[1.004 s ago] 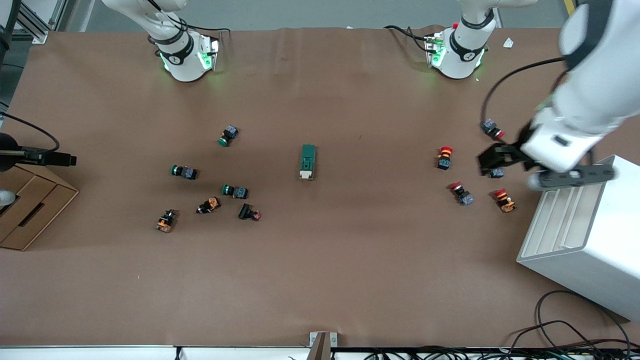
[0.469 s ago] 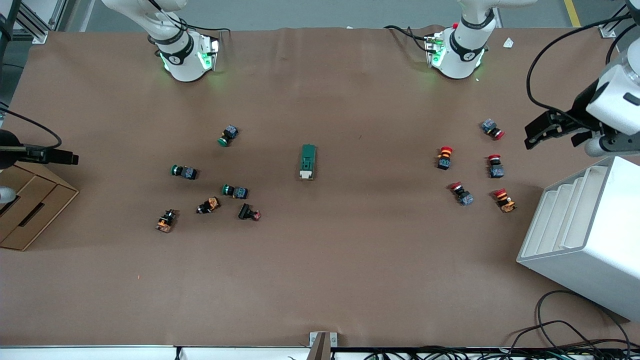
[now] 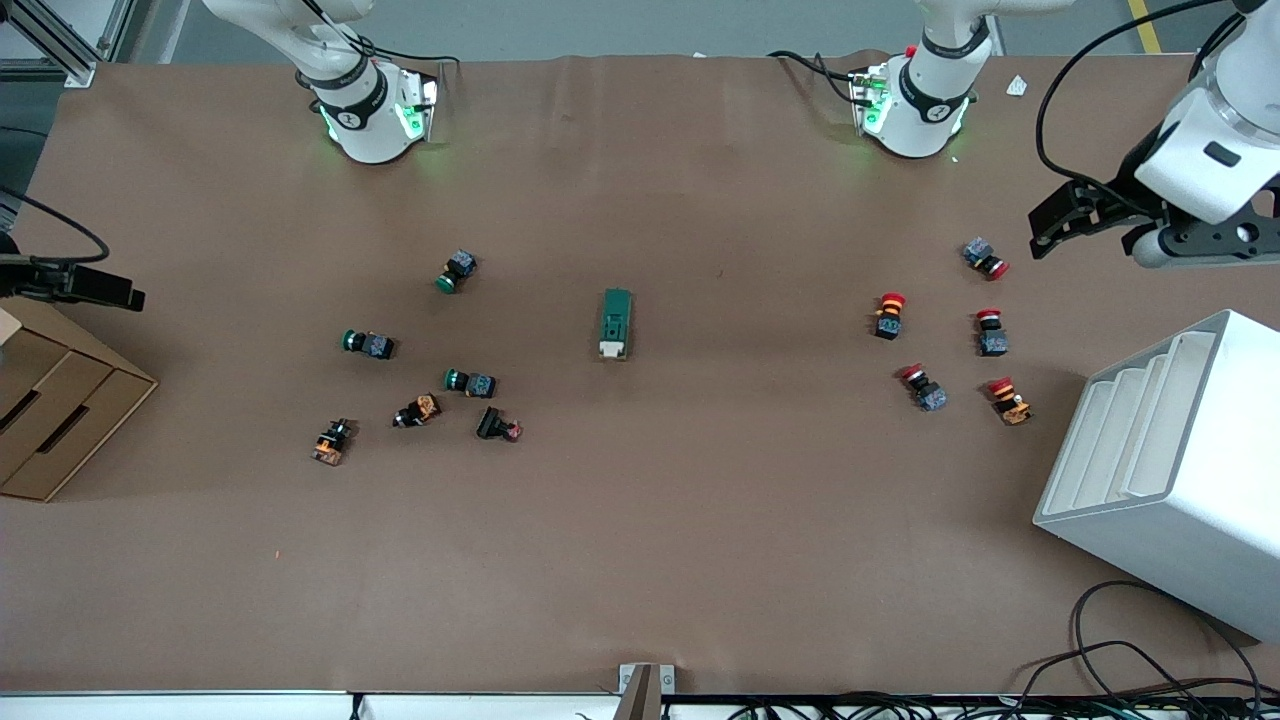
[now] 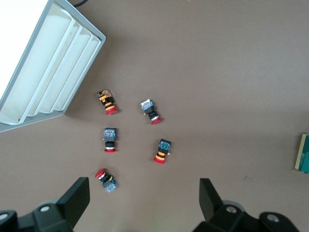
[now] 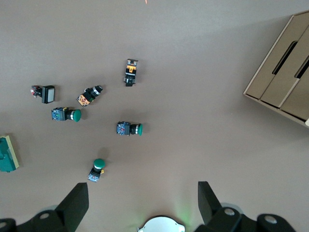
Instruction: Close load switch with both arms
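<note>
The load switch [image 3: 616,323], a dark green block with a cream lever end, lies alone at the table's middle. It shows at the edge of the left wrist view [image 4: 304,153] and of the right wrist view [image 5: 7,154]. My left gripper [image 3: 1045,228] is open and empty, up in the air at the left arm's end of the table, next to the red-capped buttons [image 3: 985,258]. Its jaws stand wide apart [image 4: 143,200]. My right gripper [image 3: 120,292] is open and empty over the right arm's end of the table, above the cardboard box. Its jaws are also wide apart [image 5: 142,203].
Several red-capped push buttons [image 4: 162,151] lie toward the left arm's end, beside a white slotted rack [image 3: 1170,460]. Several green-capped and other buttons [image 5: 129,128] lie toward the right arm's end. A cardboard box [image 3: 60,410] stands at that table edge.
My left gripper has risen off the red-capped buttons and swung out toward the left arm's end of the table. My right gripper has drifted slightly toward the bases.
</note>
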Tool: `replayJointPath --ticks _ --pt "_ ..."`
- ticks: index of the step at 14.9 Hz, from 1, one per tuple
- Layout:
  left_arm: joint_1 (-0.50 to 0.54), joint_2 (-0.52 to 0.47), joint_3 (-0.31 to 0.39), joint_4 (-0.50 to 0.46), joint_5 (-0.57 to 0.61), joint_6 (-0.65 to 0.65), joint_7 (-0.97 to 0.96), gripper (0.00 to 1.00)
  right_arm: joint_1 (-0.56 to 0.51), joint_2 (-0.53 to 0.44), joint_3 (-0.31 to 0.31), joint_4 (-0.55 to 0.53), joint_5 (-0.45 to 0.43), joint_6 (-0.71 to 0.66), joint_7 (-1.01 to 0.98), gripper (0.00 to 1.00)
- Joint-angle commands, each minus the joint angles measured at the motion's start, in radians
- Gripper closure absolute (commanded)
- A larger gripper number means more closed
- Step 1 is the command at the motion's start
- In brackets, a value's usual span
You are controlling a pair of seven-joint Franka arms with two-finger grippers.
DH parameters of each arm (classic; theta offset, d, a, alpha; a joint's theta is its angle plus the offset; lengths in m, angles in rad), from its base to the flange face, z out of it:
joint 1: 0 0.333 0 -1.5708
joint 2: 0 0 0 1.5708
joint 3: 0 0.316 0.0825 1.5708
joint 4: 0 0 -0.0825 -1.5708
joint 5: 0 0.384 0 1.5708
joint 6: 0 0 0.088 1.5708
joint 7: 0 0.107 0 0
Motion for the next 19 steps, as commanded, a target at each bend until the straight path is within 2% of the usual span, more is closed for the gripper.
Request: replayJointPath --ticks 1,3,5,8,16,19 --pt "0.007 -0.052 -0.007 -0.058 -0.006 0.015 0.02 0.0 -0.007 -0.148 0.008 -0.187 -0.003 0.069 0.015 0.0" --pt "0.033 -0.072 -0.033 -0.09 -0.008 0.014 0.018 0.0 -0.021 -0.186 0.032 -0.224 -0.018 0.074 0.015 0.0" --pt "0.092 -0.078 -0.085 -0.104 -0.01 0.015 0.018 0.0 -0.058 -0.208 0.087 -0.237 -0.032 0.073 0.013 0.0" --pt "0.095 -0.078 -0.088 -0.104 -0.011 0.015 0.018 0.0 -0.056 -0.222 0.089 -0.252 -0.037 0.07 0.015 0.0" --pt "0.107 -0.073 -0.087 -0.086 -0.013 0.006 0.055 0.0 -0.038 -0.364 0.081 -0.349 -0.034 0.06 0.021 0.0" --pt "0.107 -0.07 -0.084 -0.084 -0.017 0.006 0.084 0.0 -0.021 -0.374 0.081 -0.353 -0.032 0.071 0.021 0.0"
